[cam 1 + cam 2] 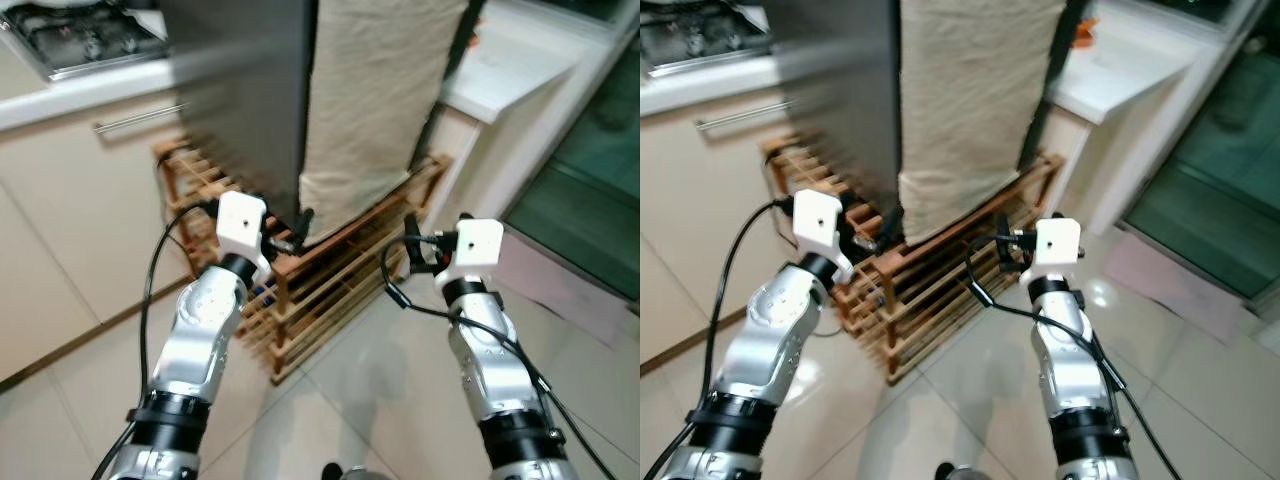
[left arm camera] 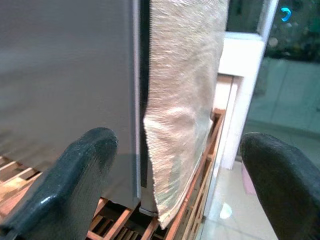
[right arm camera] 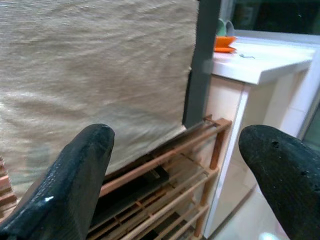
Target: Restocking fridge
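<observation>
Across the upper middle of the head view stands the tall grey metal fridge [image 1: 245, 90], door shut, a beige woven cloth [image 1: 375, 100] draped down its side, raised on a slatted wooden rack [image 1: 330, 270]. Lower left, the left gripper [image 1: 285, 232] holds its fingers apart, empty, close below the fridge's front corner. Lower right, the right gripper [image 1: 415, 245] is likewise spread, facing the cloth. By my reading, the vertical door edge lies nearer the left arm.

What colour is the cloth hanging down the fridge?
Beige, with a fine woven texture. The cloth shows best in the right wrist view, hanging over the grey fridge.
</observation>
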{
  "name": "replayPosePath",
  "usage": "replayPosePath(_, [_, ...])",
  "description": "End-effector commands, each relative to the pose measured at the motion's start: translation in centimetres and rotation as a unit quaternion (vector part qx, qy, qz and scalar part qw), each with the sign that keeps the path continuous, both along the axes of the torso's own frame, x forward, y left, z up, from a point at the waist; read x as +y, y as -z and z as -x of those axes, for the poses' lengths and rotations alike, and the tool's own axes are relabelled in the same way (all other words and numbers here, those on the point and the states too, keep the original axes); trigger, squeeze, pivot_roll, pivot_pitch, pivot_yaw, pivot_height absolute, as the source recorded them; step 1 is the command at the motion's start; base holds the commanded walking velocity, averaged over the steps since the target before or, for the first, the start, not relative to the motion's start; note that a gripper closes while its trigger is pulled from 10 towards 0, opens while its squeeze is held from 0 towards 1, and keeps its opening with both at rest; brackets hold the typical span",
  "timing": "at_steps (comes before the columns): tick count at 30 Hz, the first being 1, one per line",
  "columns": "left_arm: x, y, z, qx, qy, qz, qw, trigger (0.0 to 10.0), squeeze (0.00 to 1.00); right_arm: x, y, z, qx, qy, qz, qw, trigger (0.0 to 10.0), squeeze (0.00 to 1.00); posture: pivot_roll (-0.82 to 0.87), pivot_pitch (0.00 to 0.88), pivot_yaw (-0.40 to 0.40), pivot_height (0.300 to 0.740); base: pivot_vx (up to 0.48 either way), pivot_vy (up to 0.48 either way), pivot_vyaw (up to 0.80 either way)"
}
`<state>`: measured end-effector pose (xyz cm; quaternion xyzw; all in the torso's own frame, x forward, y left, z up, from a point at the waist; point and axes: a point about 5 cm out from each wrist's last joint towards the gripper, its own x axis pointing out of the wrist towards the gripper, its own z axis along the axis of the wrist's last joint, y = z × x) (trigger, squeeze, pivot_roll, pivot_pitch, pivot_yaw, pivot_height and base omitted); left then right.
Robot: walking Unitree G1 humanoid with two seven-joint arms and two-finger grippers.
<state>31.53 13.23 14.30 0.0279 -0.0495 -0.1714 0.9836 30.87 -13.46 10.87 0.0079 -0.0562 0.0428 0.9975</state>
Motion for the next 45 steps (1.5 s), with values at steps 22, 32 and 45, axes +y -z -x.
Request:
replayPosePath(22, [-1.2,-2.4,0.7,-0.069,0.045,0.027,0.996,10.0,0.00,-0.6,-0.2,-0.5,-0.008,0.009,0.021,1.000,10.0,0.00,0.09,0.000,-0.059,0.740,0.372,0.267,0.00])
replayPosePath(32, [-0.8,-2.2,0.1,-0.052,0.021,0.022,0.998,10.0,0.00,-0.5,0.0,-0.5,-0.003,0.004,0.022,1.000,10.0,0.00,0.09,0.000,-0.059,0.740,0.236,0.164,-0.28])
replayPosePath(45, [-1.3,-1.8,0.6,-0.043,0.039,0.031,0.998,10.0,0.00,-0.4,0.0,-0.4,-0.007,0.003,0.024,1.000,10.0,0.00,0.09,0.000,-0.068,0.740,0.000,0.000,-0.69])
